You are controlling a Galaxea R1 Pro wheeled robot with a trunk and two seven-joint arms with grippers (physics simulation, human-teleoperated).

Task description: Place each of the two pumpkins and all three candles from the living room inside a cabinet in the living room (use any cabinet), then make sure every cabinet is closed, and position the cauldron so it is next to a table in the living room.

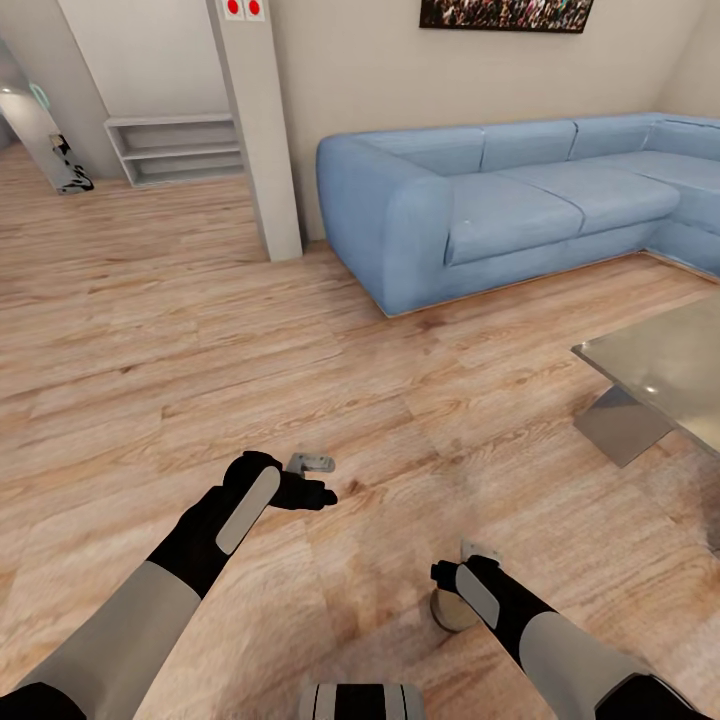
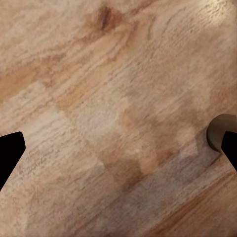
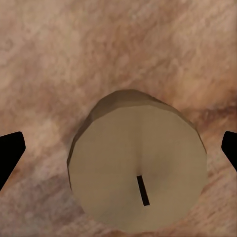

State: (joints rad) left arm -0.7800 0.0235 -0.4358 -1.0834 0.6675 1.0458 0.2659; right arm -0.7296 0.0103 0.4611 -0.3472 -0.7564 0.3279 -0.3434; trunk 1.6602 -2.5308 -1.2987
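A short beige candle point(image 1: 452, 612) with a dark wick stands upright on the wood floor. My right gripper point(image 1: 458, 572) hovers directly above it, open. In the right wrist view the candle's round top point(image 3: 138, 182) sits between the spread fingertips point(image 3: 10, 150), untouched. My left gripper point(image 1: 318, 480) is open and empty over bare floor, to the left of the candle and farther from me. The left wrist view catches the candle's edge point(image 2: 217, 131) beside one fingertip point(image 2: 230, 148). The glass-topped table point(image 1: 650, 370) stands at the right. Pumpkins, cabinet and cauldron are out of view.
A blue corner sofa point(image 1: 500, 210) runs along the back wall and right side. A white pillar point(image 1: 255, 130) stands left of it, with pale open shelves point(image 1: 175, 148) behind. Wood floor point(image 1: 200, 350) stretches wide to the left and ahead.
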